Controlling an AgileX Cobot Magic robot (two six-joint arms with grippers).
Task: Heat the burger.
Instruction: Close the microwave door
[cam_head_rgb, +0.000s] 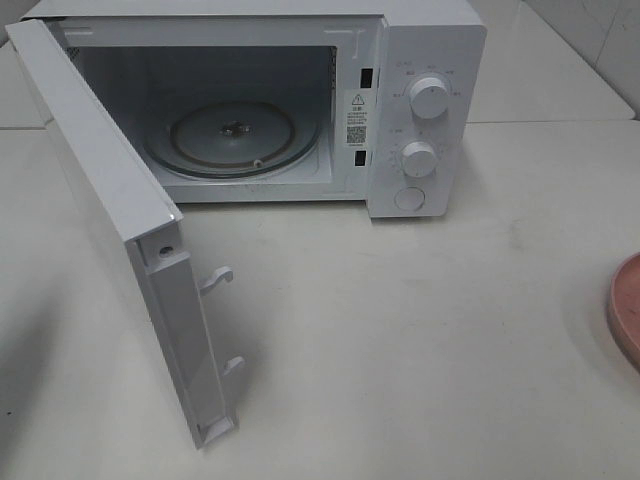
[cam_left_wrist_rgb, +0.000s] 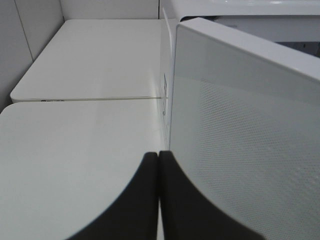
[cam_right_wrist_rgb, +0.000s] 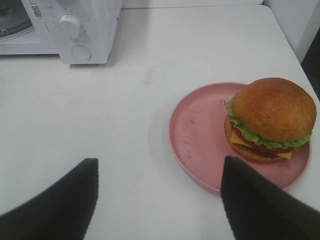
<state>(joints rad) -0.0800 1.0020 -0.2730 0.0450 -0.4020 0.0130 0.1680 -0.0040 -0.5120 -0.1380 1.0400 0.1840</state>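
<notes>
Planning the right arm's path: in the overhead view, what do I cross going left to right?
Open microwave door → glass turntable inside the cavity → control panel with its upper knob and lower knob → pink plate at the right edge.

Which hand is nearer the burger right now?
The right hand. It hovers open by the pink plate that holds the burger. The left hand is shut, over by the outer face of the open microwave door, with no burger in its view.
</notes>
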